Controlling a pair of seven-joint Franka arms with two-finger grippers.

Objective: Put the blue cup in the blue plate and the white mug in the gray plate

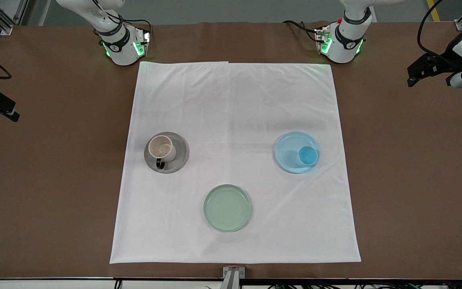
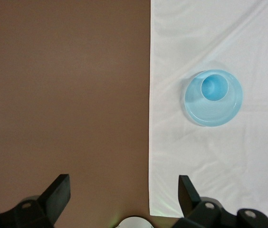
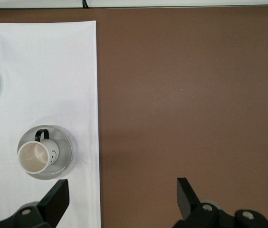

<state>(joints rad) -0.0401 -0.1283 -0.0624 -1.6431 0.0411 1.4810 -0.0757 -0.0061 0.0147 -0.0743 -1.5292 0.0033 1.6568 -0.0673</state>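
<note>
The blue cup (image 1: 307, 155) stands upright in the blue plate (image 1: 289, 145), toward the left arm's end of the white cloth. The white mug (image 1: 161, 148) with its black handle stands in the gray plate (image 1: 179, 154), toward the right arm's end. My left gripper (image 1: 415, 75) is open and empty, high over bare brown table off the cloth; its wrist view (image 2: 123, 185) shows the cup (image 2: 214, 88) in the plate (image 2: 215, 113). My right gripper (image 1: 0, 106) is open and empty over bare table at the right arm's end; its wrist view (image 3: 122, 187) shows the mug (image 3: 33, 156) in the plate (image 3: 62, 159).
A pale green plate (image 1: 227, 208) lies empty on the white cloth (image 1: 231, 104), nearer to the front camera than the other two plates. Brown table (image 1: 415, 180) surrounds the cloth. The arm bases stand at the table's back edge.
</note>
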